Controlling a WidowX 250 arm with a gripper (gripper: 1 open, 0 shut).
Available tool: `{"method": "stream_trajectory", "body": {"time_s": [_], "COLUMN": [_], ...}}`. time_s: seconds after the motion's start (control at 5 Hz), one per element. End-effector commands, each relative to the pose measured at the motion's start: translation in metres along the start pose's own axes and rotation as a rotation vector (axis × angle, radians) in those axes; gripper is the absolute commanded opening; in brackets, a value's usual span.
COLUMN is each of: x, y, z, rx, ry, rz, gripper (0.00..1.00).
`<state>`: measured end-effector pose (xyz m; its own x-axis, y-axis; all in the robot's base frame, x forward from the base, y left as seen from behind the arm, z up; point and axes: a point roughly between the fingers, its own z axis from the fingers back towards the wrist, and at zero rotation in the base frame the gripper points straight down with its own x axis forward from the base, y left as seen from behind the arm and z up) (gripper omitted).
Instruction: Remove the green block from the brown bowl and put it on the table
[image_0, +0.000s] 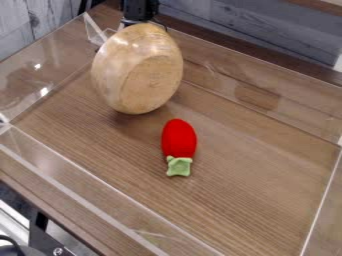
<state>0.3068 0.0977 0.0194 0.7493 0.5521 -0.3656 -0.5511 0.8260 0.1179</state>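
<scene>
The brown bowl (139, 70) is tipped up on its side at the back left of the table (261, 190), its round underside facing the camera. My gripper (138, 12) shows only as a dark shape at the top edge, right behind the bowl's upper rim. Its fingers are hidden by the bowl, and it appears shut on that rim. The green block is hidden; the bowl's inside faces away from the camera.
A red toy (179, 138) with a small green leafy top (179, 168) lies on the table in front of the bowl. Low clear acrylic walls (38, 95) run along the table's edges.
</scene>
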Motion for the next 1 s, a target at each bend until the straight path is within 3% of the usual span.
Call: {"method": "stream_trajectory", "body": {"time_s": [0.0, 0.2, 0.8], "x": [-0.015, -0.022, -0.039], "y": [-0.016, -0.019, -0.055], "z": [-0.008, -0.011, -0.013], "rx": [0.012, 0.018, -0.003], "ry": [0.035, 0.056, 0.137], "rz": [-0.019, -0.02, 0.033], "gripper": [0.0, 1.0, 1.0]}}
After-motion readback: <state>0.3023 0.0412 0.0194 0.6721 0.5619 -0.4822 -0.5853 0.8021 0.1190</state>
